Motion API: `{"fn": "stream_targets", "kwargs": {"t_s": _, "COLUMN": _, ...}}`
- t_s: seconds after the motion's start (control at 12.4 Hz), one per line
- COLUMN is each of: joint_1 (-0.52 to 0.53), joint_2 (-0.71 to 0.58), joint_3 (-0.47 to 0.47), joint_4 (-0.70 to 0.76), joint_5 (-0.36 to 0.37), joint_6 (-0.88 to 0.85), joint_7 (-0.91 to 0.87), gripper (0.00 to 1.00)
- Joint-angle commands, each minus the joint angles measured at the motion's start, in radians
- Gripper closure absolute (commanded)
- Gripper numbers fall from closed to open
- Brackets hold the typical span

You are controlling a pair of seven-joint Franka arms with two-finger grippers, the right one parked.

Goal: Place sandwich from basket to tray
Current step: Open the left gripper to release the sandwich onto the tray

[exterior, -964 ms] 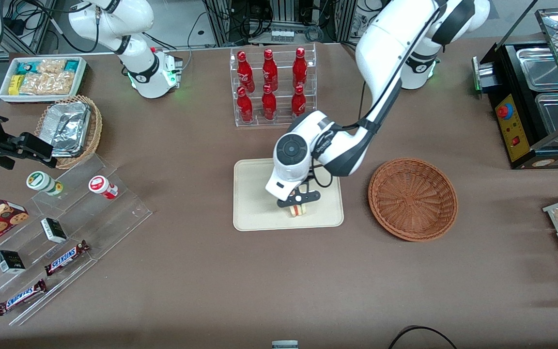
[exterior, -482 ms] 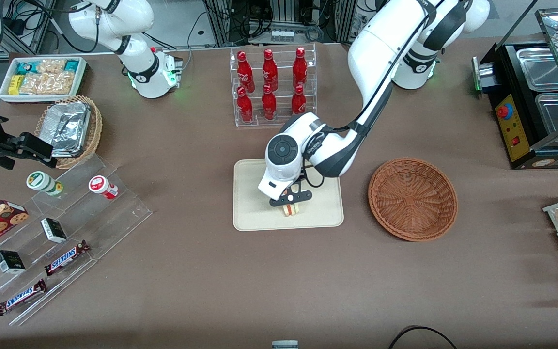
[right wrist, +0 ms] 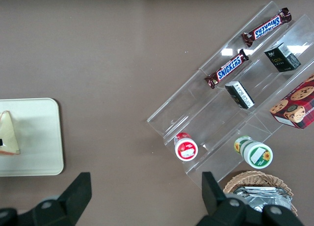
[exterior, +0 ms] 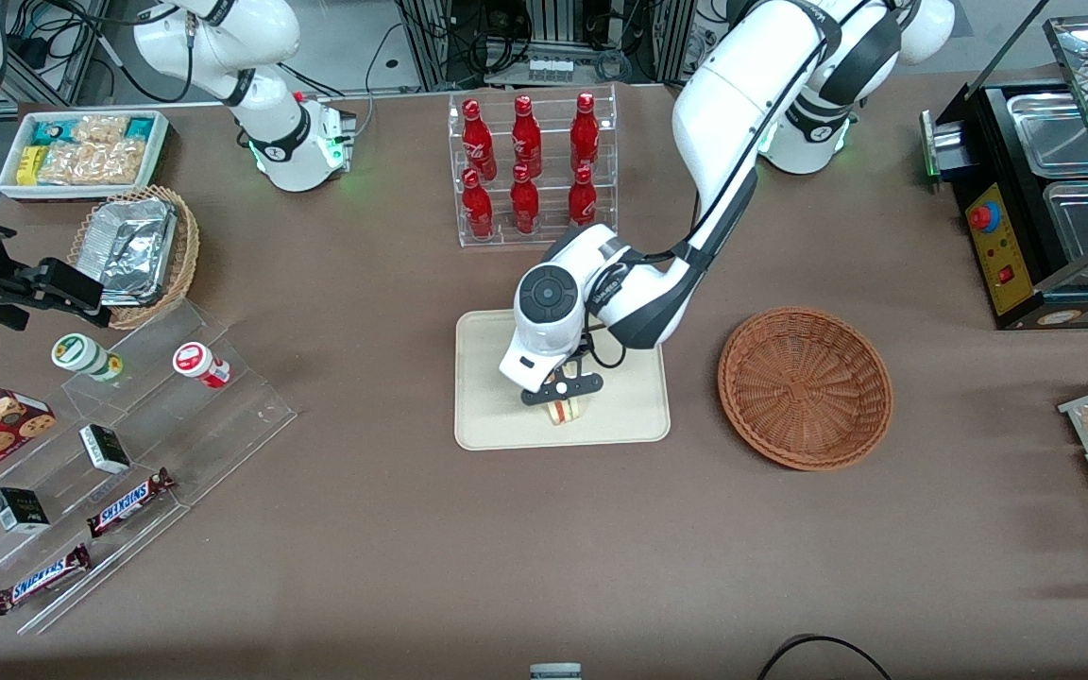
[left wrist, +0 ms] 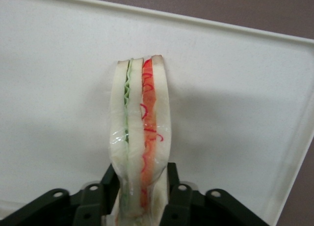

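My left gripper (exterior: 563,395) is over the cream-beige tray (exterior: 487,397), shut on the sandwich (exterior: 564,410). In the left wrist view the sandwich (left wrist: 141,137) is a pale bread wedge with green and red-orange filling stripes, pinched between the black fingers (left wrist: 174,186), with the tray (left wrist: 235,113) close beneath it. I cannot tell whether the sandwich touches the tray. The sandwich (right wrist: 8,135) also shows on the tray (right wrist: 39,137) in the right wrist view. The reddish-brown wicker basket (exterior: 804,387) lies empty beside the tray, toward the working arm's end of the table.
A clear rack of red bottles (exterior: 530,165) stands farther from the front camera than the tray. A clear stepped stand with snacks (exterior: 110,453), a lighter wicker basket with foil containers (exterior: 133,250) and a white bin of snack packets (exterior: 81,151) lie toward the parked arm's end.
My left gripper has moved with the sandwich a little toward the parked arm's end and slightly away from the front camera, staying over the tray.
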Motion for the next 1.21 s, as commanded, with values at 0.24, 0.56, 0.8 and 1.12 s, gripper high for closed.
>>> {"fn": "stream_targets", "kwargs": {"t_s": 0.24, "joint_1": -0.002, "joint_2": -0.110, "joint_3": 0.013, "joint_4": 0.018, "joint_5": -0.007, "joint_6": -0.134, "joint_7": -0.014, "gripper": 0.00}}
{"fn": "stream_targets", "kwargs": {"t_s": 0.56, "joint_1": 0.027, "joint_2": -0.227, "joint_3": 0.022, "joint_4": 0.010, "joint_5": -0.003, "joint_6": -0.273, "joint_7": 0.101, "gripper": 0.00}}
{"fn": "stream_targets", "kwargs": {"t_s": 0.8, "joint_1": 0.091, "joint_2": -0.260, "joint_3": 0.021, "joint_4": 0.007, "joint_5": -0.003, "joint_6": -0.368, "joint_7": 0.154, "gripper": 0.00}}
{"fn": "stream_targets", "kwargs": {"t_s": 1.12, "joint_1": 0.177, "joint_2": -0.313, "joint_3": 0.037, "joint_4": -0.013, "joint_5": 0.057, "joint_6": -0.492, "joint_7": 0.285, "gripper": 0.00}}
